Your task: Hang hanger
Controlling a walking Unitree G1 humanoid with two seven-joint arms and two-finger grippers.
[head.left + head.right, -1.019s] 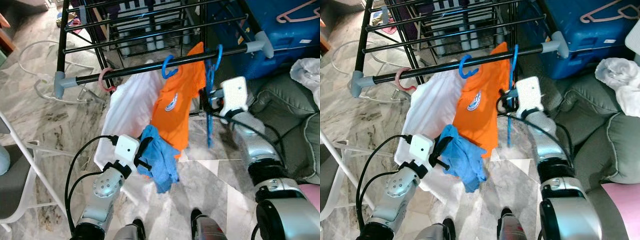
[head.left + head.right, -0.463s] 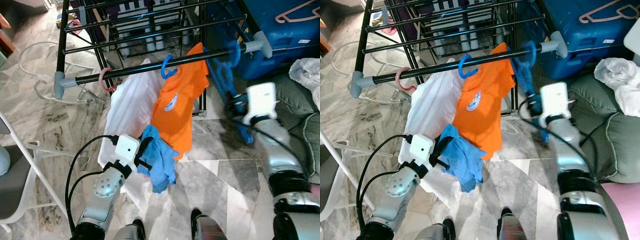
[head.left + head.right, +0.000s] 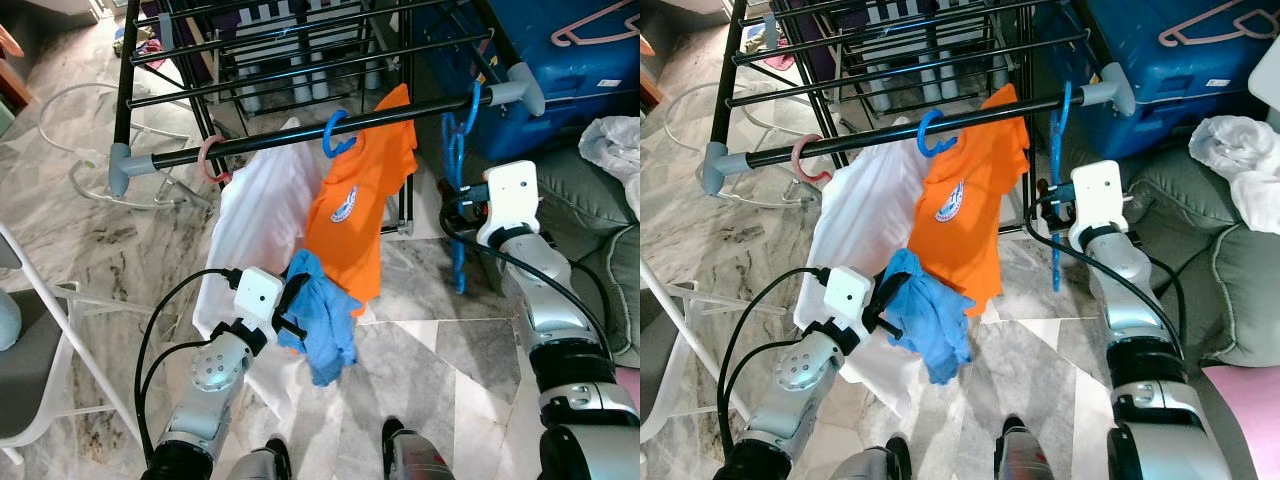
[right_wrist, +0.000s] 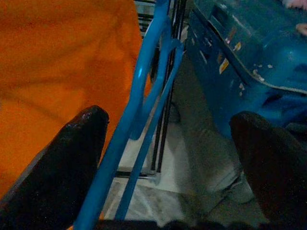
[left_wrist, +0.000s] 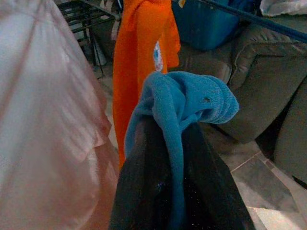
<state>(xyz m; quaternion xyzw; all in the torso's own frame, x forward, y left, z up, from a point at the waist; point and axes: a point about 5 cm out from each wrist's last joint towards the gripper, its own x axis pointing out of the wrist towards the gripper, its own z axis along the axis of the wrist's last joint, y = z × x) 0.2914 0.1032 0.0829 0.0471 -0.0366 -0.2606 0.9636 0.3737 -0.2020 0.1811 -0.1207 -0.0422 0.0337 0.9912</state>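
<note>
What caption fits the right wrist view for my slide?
Open right gripper around a blue hanger, beside an orange shirt.

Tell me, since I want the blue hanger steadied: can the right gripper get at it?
Probably yes: the right gripper is open with the blue hanger running between its fingers, nothing blocking.

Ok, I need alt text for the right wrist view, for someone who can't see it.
Right gripper open, its two black fingers either side of a bare blue hanger that runs between them. An orange shirt hangs beside it, and a blue bin stands behind.
</note>
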